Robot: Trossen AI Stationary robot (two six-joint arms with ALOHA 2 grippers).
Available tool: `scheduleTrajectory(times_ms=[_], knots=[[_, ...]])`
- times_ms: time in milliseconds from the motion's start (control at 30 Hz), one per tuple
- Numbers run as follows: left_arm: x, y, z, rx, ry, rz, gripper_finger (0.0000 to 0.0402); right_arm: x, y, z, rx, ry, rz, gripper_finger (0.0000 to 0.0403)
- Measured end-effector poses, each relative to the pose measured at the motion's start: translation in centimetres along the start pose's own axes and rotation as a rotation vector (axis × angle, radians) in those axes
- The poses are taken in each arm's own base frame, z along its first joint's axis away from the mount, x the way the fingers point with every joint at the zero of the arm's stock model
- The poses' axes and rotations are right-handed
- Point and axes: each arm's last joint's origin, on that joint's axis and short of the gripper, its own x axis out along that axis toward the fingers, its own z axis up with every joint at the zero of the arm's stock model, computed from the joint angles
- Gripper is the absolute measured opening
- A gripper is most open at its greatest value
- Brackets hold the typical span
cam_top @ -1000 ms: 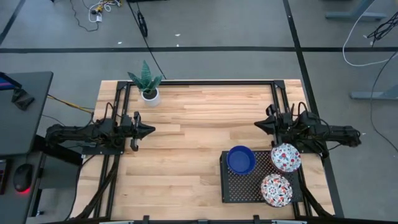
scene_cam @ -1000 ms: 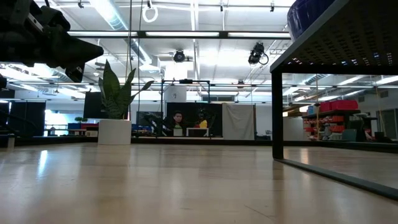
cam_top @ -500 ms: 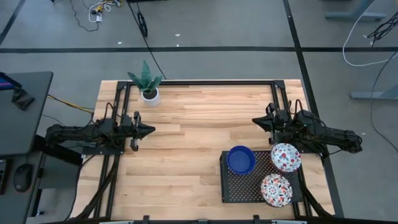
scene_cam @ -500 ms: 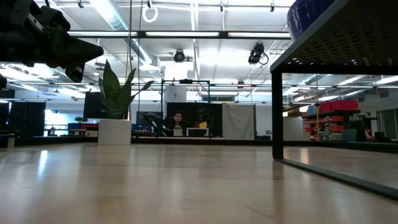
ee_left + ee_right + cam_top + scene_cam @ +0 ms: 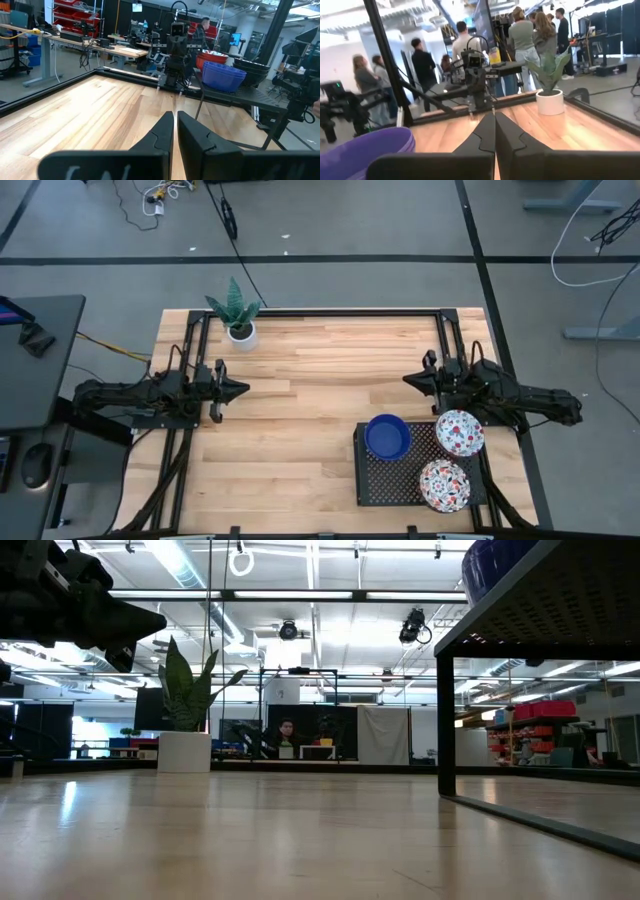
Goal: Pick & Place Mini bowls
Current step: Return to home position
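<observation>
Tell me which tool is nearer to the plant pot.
Left. The left tool is close beside the plant pot; the right tool is far across the table.

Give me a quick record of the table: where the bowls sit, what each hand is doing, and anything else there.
blue bowls: on black shelf, left part
patterned bowls: two spots, shelf's right side
left hand: shut, empty, over table, left side
right hand: shut, empty, right side, by shelf's far edge
plant pot: far left of table

The shelf (image 5: 385, 480) bearing mini bowls (image 5: 387, 437) stands just beside the right gripper (image 5: 408, 379). A plant pot (image 5: 241, 334) sits near the left gripper (image 5: 243, 390).
</observation>
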Motion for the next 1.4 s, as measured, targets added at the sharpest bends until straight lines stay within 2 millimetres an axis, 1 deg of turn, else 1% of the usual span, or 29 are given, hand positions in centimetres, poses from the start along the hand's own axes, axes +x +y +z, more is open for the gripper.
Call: scheduleTrajectory(times_ms=[100, 267, 433, 767, 1033, 1267, 1400], knots=[[0.0, 0.0, 0.0, 0.0, 0.0, 0.0, 0.003, 0.11, -0.19, -0.81, 0.023, 0.007, -0.001, 0.0], [0.0, 0.0, 0.0, 0.0, 0.0, 0.0, 0.003, 0.1, -0.1, -0.44, 0.007, -0.025, 0.006, 0.0], [0.0, 0.0, 0.0, 0.0, 0.0, 0.0, 0.003, 0.1, -0.07, -0.66, -0.016, 0.002, 0.029, 0.0], [0.0, 0.0, 0.0, 0.0, 0.0, 0.0, 0.003, 0.11, 0.01, -0.82, 0.014, 0.021, 0.048, 0.0008], [0.0, 0.0, 0.0, 0.0, 0.0, 0.0, 0.003, 0.13, 0.37, -0.91, 0.023, 0.03, 0.085, 0.0003], [0.0, 0.0, 0.0, 0.0, 0.0, 0.0, 0.003, 0.13, 0.38, -1.12, 0.027, 0.052, 0.083, 0.0016], [0.0, 0.0, 0.0, 0.0, 0.0, 0.0, 0.003, 0.13, 0.38, -1.12, 0.026, 0.052, 0.083, 0.0016]])
